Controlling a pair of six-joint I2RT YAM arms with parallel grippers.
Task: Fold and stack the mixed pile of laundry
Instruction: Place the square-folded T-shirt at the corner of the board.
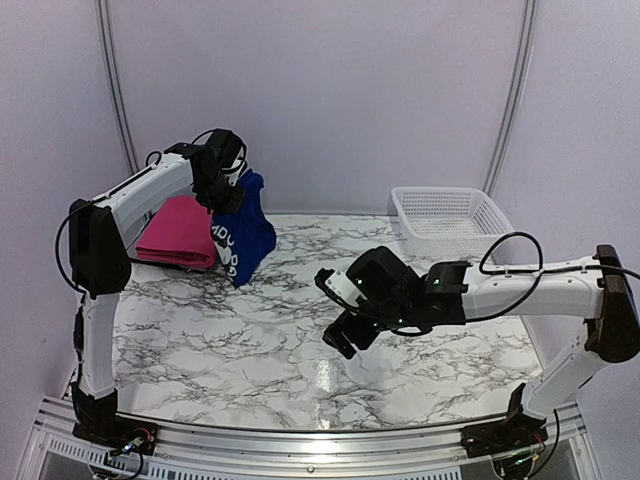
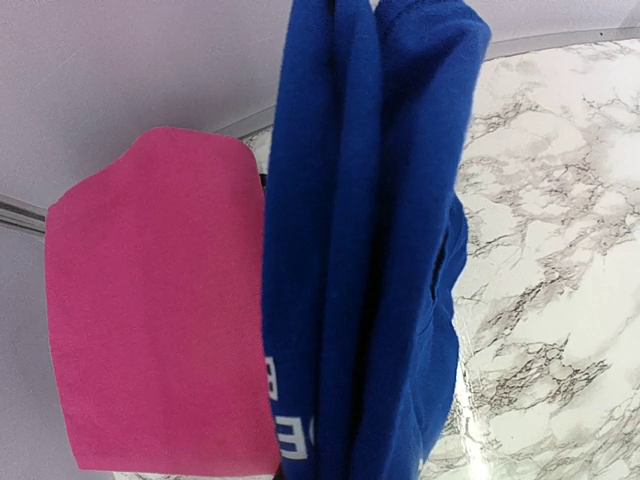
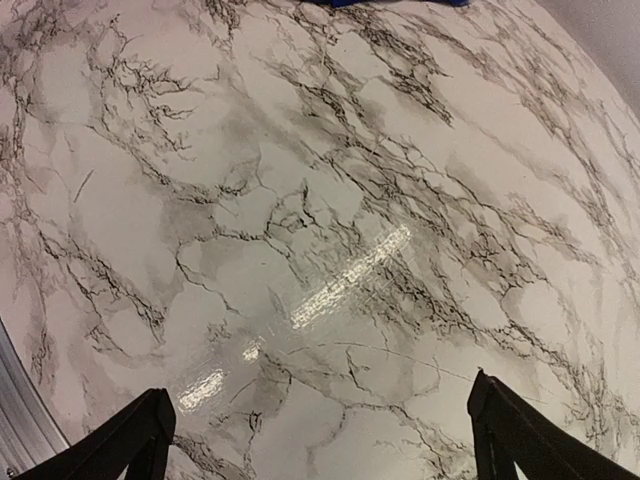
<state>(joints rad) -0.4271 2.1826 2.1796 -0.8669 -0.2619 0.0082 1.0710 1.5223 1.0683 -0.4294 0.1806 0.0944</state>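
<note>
Far left: one pink garment [image 1: 178, 232], one blue garment [image 1: 246, 236] clenched by left gripper [image 1: 232, 186]; right gripper [image 3: 320, 390] released.

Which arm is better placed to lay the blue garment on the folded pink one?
Left. The left fingers are shut on the blue garment, which hangs right beside the folded pink garment. The right fingers stand open and empty over the middle of the marble table.
</note>
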